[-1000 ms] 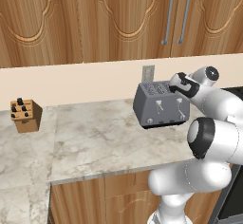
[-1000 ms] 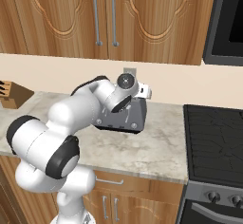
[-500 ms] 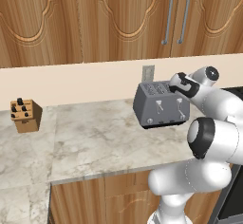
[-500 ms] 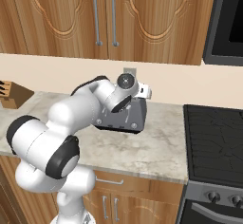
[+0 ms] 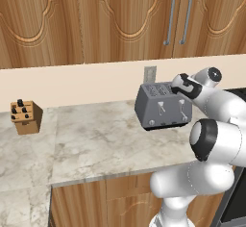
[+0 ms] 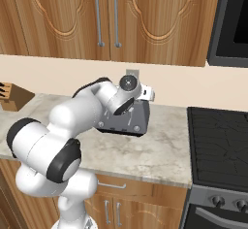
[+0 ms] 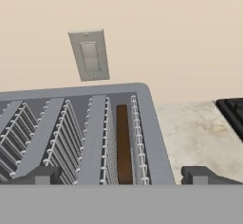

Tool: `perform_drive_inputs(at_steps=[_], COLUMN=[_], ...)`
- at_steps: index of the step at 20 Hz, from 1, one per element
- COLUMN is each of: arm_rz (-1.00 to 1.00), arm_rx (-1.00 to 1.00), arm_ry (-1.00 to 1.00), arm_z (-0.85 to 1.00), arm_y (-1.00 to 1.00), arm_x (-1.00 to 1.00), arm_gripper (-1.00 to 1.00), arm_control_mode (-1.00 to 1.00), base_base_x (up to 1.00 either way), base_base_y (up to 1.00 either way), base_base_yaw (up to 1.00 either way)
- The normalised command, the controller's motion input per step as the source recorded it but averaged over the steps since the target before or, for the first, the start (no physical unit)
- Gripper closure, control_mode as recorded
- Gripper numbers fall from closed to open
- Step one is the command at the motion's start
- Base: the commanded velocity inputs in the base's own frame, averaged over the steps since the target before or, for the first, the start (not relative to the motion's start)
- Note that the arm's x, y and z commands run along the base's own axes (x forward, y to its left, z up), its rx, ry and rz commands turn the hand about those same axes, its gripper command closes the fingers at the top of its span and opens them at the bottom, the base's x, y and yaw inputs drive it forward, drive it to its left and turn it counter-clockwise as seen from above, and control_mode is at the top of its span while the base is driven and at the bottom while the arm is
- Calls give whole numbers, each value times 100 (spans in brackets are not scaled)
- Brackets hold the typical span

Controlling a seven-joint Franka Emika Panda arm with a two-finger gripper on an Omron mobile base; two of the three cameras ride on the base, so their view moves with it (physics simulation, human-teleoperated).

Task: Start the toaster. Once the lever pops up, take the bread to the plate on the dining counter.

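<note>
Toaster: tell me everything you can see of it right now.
The toaster is a boxy grey metal four-slot unit on a dark base, upright on the marbled worktop below a wall outlet. Two pale levers and small knobs face front. The bread stands sunk in one end slot. The gripper hovers just above, open.

Glossy white rounded arm (image 5: pixel 211 139) segments, dark joint bands

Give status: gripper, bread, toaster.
Gripper open above toaster, fingers straddling its right end. Bread down in rightmost slot. Nothing blocking.
</note>
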Motion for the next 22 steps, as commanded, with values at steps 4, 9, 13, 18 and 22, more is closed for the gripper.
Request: perform_drive_inputs(at_steps=[4, 9, 13, 18, 22], arm_rz=[0, 0, 0, 0, 0], arm_rx=[0, 0, 0, 0, 0], arm_ry=[0, 0, 0, 0, 0], arm_z=[0, 0, 0, 0, 0], arm_y=[0, 0, 0, 0, 0], arm_x=[0, 0, 0, 0, 0], arm_gripper=[-100, -100, -100, -100, -100], arm_control_mode=[-100, -100, -100, -100, -100], base_base_x=[0, 0, 0, 0, 0], base_base_y=[0, 0, 0, 0, 0], base_base_yaw=[0, 0, 0, 0, 0])
